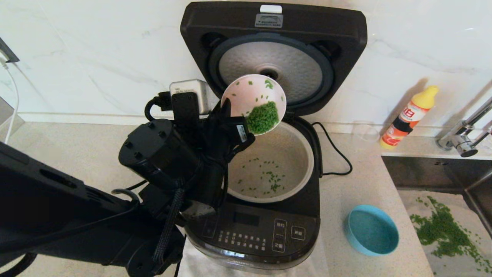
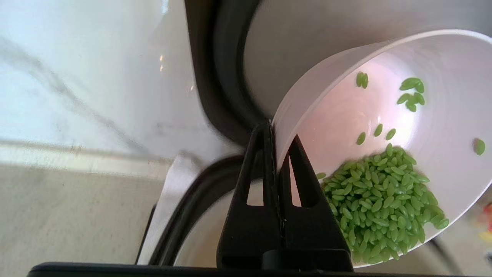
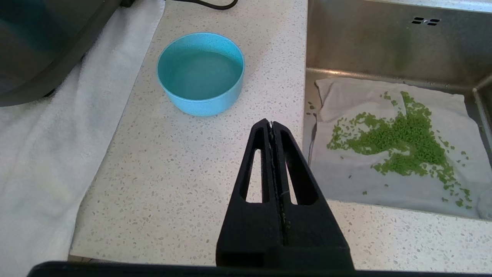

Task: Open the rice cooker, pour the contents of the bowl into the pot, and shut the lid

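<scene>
Gripping the pink bowl (image 1: 253,104) by its rim, the left gripper (image 2: 275,130) tilts it over the open rice cooker's (image 1: 265,227) pot (image 1: 276,165), green grains (image 1: 263,117) heaped at its lower edge; the right gripper (image 3: 273,127), closed and empty, hangs right of the cooker.

Before me runs a pale speckled stone countertop (image 1: 365,181), backed by a white marble-veined wall (image 1: 96,57). To my right a steel sink (image 1: 430,169) is sunk into the counter, a grey cloth (image 3: 384,154) lying in its basin, and a chrome tap (image 1: 465,134) reaches over it. A white towel (image 3: 46,154) covers the counter under the rice cooker. Daylight is soft and even.
</scene>
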Motion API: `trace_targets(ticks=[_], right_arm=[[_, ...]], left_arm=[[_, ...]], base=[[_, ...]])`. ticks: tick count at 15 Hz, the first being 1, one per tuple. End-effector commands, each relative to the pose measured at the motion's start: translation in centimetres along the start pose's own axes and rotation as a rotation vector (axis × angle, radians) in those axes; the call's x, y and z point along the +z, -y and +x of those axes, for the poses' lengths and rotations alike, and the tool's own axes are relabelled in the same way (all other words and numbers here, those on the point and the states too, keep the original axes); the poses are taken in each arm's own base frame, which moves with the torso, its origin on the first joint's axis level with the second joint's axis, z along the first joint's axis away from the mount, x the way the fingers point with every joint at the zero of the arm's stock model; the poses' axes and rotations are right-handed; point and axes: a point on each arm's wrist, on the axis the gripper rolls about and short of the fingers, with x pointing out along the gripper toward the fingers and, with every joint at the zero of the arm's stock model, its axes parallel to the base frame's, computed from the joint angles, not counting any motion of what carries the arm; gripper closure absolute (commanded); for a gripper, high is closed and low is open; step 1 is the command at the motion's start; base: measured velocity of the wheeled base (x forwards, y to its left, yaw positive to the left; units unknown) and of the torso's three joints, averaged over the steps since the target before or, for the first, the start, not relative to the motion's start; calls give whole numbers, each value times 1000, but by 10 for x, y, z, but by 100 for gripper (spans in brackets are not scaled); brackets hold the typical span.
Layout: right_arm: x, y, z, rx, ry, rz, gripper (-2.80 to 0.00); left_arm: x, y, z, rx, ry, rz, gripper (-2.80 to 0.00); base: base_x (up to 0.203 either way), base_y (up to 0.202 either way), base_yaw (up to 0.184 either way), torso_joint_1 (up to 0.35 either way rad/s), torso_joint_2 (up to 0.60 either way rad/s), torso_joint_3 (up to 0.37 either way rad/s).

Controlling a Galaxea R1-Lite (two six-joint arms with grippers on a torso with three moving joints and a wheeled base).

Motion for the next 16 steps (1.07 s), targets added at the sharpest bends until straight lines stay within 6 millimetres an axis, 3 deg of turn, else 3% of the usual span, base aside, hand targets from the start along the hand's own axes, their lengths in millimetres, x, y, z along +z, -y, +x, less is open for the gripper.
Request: trace_targets(ticks=[1,3,9,16], right_arm=[[0,0,0,0,-1,0,0],[0,0,0,0,0,0,0],[0,0,0,0,-1,0,0],[0,0,0,0,0,-1,0]], left_arm=[[23,-3,0,-9,60,-37,0],[43,-7,-3,-112,120,-61,0],[47,-20,0,-220,159,-32,0],[-14,-17,11,-205,17,40,0]], base=[[0,0,0,0,0,0],[0,0,0,0,0,0],[0,0,0,0,0,0],[0,0,0,0,0,0]])
